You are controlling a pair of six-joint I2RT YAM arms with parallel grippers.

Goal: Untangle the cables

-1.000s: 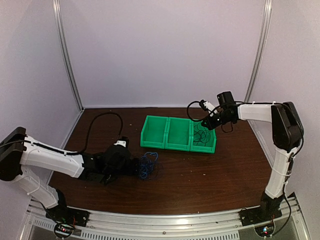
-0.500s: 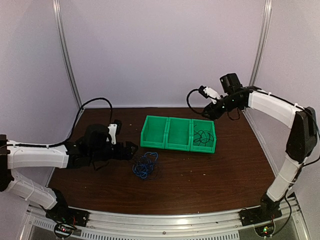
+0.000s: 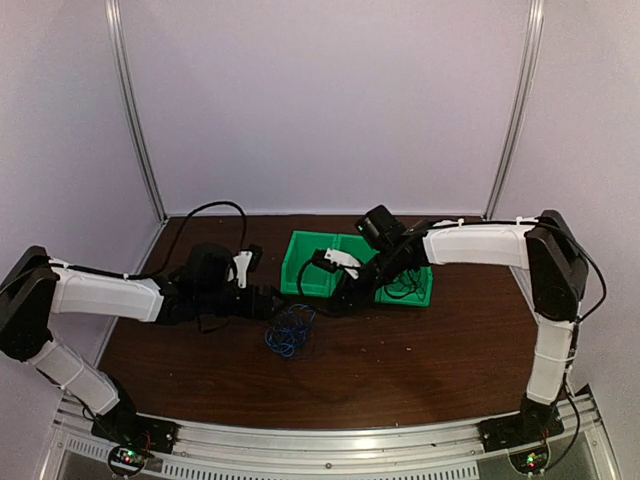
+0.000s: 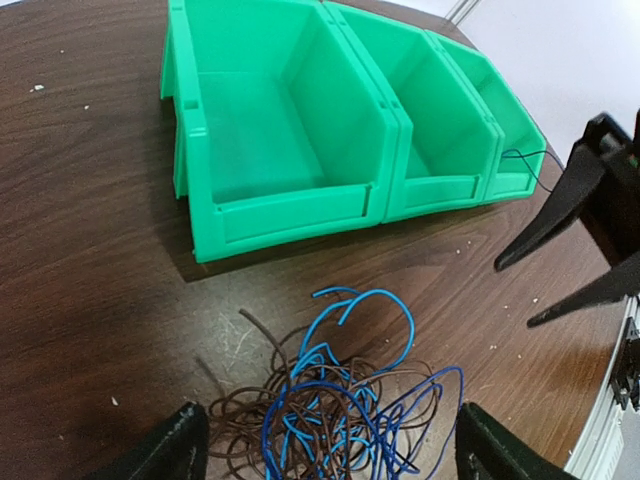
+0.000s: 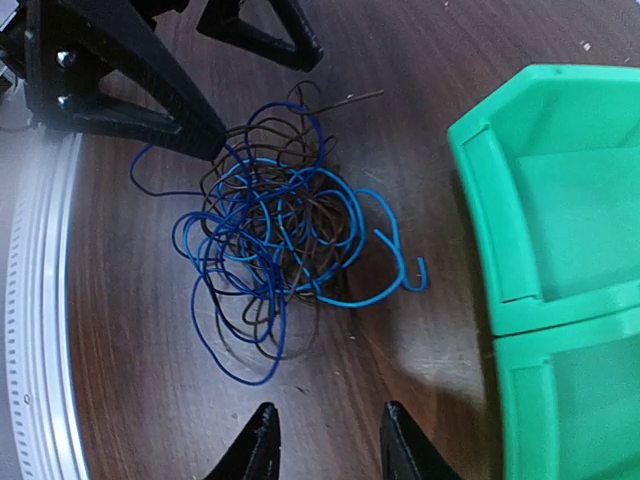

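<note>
The cables (image 3: 291,331) are a tangled bunch of blue and dark brown wires on the brown table in front of the green bins. My left gripper (image 3: 274,300) is open just left of and behind the bunch. In the left wrist view the cables (image 4: 340,410) lie between its open fingers (image 4: 180,450). My right gripper (image 3: 340,299) is open and empty just right of the bunch. In the right wrist view the cables (image 5: 265,230) lie ahead of its fingertips (image 5: 262,445), apart from them. A black wire (image 3: 405,280) lies in the right bin.
Three joined green bins (image 3: 330,262) stand behind the bunch, also seen in the left wrist view (image 4: 290,130) and the right wrist view (image 5: 560,200). The two grippers face each other closely across the bunch. A thick black hose (image 3: 205,215) loops at the back left.
My right arm has swung from above the right bin down and left, in front of the bins, beside the bunch. My left gripper has shifted slightly toward the back.
</note>
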